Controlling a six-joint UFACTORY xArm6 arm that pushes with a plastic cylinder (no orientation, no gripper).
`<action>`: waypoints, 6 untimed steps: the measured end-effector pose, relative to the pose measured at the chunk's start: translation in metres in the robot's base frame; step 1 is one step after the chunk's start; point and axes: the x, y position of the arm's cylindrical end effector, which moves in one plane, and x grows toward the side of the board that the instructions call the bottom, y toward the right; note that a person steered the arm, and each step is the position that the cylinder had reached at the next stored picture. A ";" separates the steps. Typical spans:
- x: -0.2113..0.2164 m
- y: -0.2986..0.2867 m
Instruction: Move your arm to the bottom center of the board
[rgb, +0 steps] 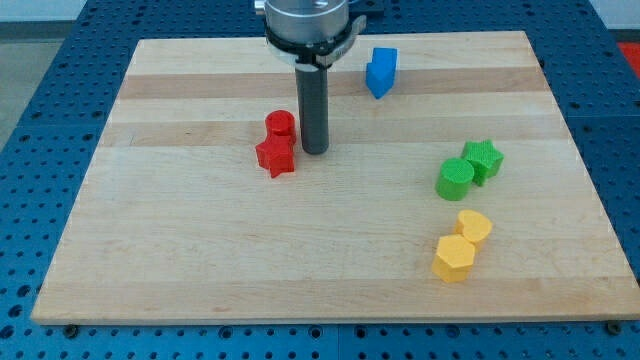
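Two red blocks (277, 143), my tip (315, 151) just right, no writing

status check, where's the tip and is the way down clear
My tip upper centre, beside red blocks. Bottom centre of board not reached. No blocks on the straight path down.

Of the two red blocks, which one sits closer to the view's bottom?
The red star-shaped block. It lies just below the red cylinder, touching or nearly touching it, and to the view's left of my tip; the cylinder sits higher, beside the rod.
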 end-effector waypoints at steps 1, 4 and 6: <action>0.029 -0.002; 0.154 -0.010; 0.196 0.025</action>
